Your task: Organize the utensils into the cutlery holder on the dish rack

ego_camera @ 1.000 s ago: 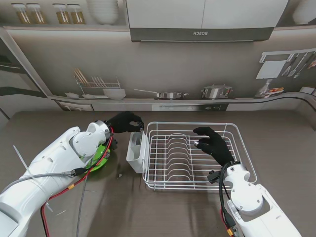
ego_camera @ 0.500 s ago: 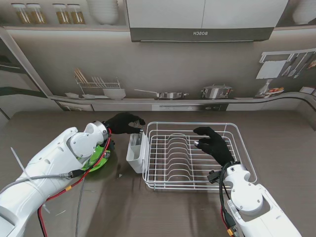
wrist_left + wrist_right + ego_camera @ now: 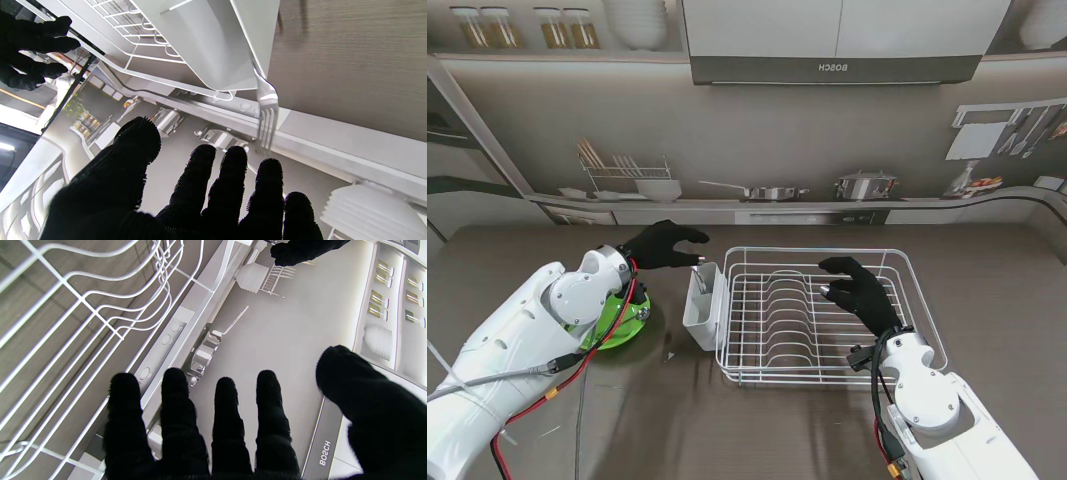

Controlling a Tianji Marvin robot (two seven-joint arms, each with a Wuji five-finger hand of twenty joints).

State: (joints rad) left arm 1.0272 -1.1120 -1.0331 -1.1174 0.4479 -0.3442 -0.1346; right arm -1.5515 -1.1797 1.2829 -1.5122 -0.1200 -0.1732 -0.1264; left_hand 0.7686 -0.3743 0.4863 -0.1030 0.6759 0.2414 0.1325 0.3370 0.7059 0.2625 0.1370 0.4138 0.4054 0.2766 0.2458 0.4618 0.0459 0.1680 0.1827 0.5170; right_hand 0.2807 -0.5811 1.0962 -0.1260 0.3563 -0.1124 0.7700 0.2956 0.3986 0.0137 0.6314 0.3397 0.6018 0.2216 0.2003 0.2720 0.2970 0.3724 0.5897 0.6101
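Steel fork upright in the white cutlery holder, tines up and handle down inside, leaning on the wall at the end toward the counter's far edge. Looks already delivered, and stored handle-down so the tines drain in the air.

Holder clipped to the left side of the wire dish rack, which sits about mid-counter. Outside the wires, probably, to leave the plate slots free.

Left hand poised just beyond the holder's far end, palm down, fingers spread and gripping nothing. In the left wrist view, tines near the fingertips but apart from them — no contact. Judged as the posture of a let-go, with room to lift away without knocking the fork.

Right hand hovering over the rack's middle, fingers likewise spread and empty — parked clear of the holder, it seems, so as not to crowd the left arm.

Green bowl on the counter beside the holder, toward the left edge, partly under the left forearm. Any utensils in it hidden, so how much remains cannot be told.
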